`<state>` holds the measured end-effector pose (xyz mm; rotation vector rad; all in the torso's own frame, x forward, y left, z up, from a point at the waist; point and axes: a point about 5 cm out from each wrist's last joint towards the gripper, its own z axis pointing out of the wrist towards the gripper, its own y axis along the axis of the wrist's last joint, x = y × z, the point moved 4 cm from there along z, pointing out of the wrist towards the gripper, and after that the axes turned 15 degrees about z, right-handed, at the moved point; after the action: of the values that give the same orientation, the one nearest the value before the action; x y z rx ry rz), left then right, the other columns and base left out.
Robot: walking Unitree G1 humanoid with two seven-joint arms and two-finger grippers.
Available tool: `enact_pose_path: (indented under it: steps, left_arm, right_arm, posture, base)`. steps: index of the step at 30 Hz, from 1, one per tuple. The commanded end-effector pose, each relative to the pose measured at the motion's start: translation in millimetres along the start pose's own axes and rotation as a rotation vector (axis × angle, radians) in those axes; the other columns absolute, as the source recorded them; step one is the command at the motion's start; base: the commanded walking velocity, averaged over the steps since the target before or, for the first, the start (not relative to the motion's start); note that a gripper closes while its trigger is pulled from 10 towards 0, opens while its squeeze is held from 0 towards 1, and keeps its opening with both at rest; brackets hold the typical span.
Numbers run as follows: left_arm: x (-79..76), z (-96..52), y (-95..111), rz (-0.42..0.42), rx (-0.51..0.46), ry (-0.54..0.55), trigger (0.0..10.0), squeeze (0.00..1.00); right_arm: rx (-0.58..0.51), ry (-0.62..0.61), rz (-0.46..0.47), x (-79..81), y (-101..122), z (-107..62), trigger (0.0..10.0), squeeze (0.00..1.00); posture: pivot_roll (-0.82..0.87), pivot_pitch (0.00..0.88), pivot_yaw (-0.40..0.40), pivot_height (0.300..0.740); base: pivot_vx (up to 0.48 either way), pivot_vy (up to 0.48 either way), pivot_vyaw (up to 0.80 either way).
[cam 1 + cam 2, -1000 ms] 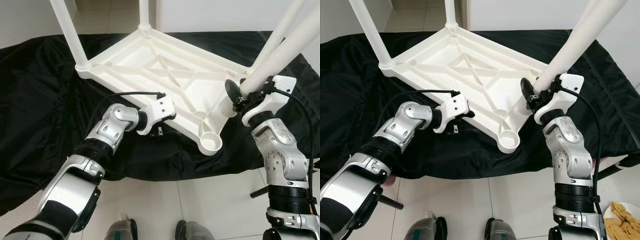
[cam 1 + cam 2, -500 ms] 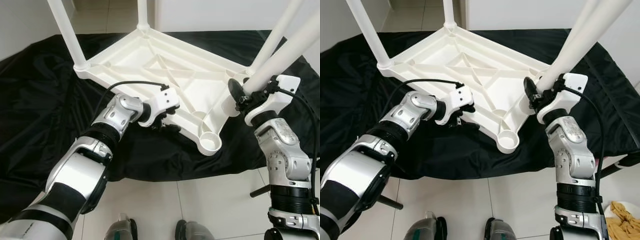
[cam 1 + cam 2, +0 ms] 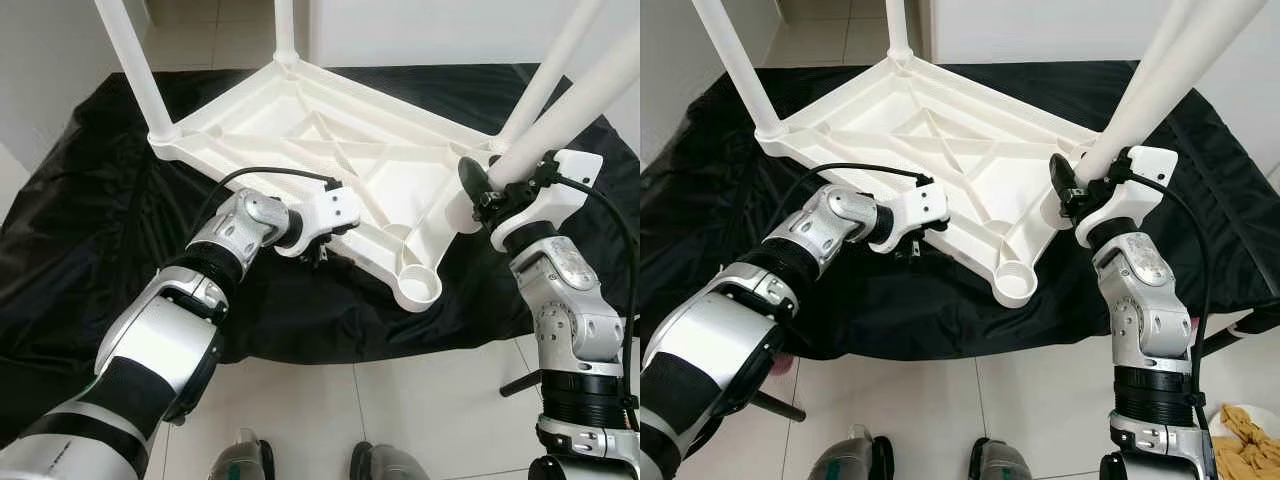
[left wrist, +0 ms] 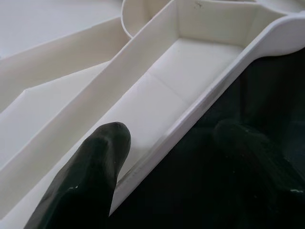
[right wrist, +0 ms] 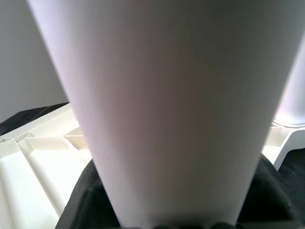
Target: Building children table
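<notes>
The children's table [image 3: 330, 150] lies upside down on the black cloth [image 3: 90, 210], three white legs already standing up from its corners. One corner socket [image 3: 422, 287], the nearest to you, is empty, so you are on the fourth leg.

Your right gripper [image 3: 492, 190] is clamped round the loose white leg [image 3: 590, 90], holding it slanted, its foot just beside the table's right edge and well short of the empty socket. Your left gripper [image 3: 318, 258] sits at the table's near rim, fingers apart: in the left wrist view one finger [image 4: 90, 176] lies over the inside of the rim and the other on the cloth outside it, so it straddles the rim without pinching.

Next, I judge, you should close the left on the rim to steady the table, then swing the leg's foot over the empty socket, stand it upright and press down.

Against half a second ago, the left gripper has drawn slightly back toward the rim; the right and its leg have barely shifted.
</notes>
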<state>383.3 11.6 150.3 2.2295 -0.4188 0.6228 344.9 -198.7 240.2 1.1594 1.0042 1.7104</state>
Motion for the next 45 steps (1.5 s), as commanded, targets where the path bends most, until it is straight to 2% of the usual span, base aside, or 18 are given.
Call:
enact_pose_path:
  steps: [1, 3, 4, 5, 27, 45]
  left_arm:
    - [-6.5, 5.3, -21, -0.022, 0.102, 0.063, 10.0, 0.0]
    - [-11.5, 8.1, -22, -0.01, 0.109, 0.04, 10.0, 0.0]
    - [-14.7, 9.8, -22, 0.004, 0.112, 0.025, 3.8, 0.0]
    - [-17.1, 11.0, -23, 0.012, 0.111, 0.016, 0.0, 0.0]
    - [-18.6, 12.4, -23, 0.031, 0.11, 0.007, 0.0, 0.0]
    - [-16.6, -10.9, -54, -0.035, 0.169, 0.059, 0.0, 0.0]
  right_arm:
    - [-0.033, 0.003, -0.008, 1.6, 7, 0.2, 10.0, 0.0]
    - [-0.034, 0.002, -0.008, 1.5, 7, -0.1, 10.0, 0.0]
    - [-0.035, 0.001, -0.008, 1.5, 7, -0.2, 10.0, 0.0]
    - [-0.036, -0.002, -0.007, 1.0, 7, -0.6, 10.0, 0.0]
    - [-0.039, -0.007, -0.006, 1.2, 8, -1.3, 10.0, 0.0]
    - [0.0, 0.02, 0.022, 6.9, -1, 2.4, 10.0, 0.0]
  posture:
    - [-0.07, 0.102, 0.039, 0.74]
    - [-0.07, 0.105, 0.043, 0.74]
    - [-0.07, 0.106, 0.044, 0.74]
    - [-0.07, 0.106, 0.044, 0.74]
    - [-0.07, 0.11, 0.045, 0.74]
    - [-0.05, 0.103, 0.029, 0.74]
  base:
    - [0.0, 0.0, 0.0]
    - [0.0, 0.0, 0.0]
    - [0.0, 0.0, 0.0]
    - [0.0, 0.0, 0.0]
    - [0.0, 0.0, 0.0]
    - [0.0, 0.0, 0.0]
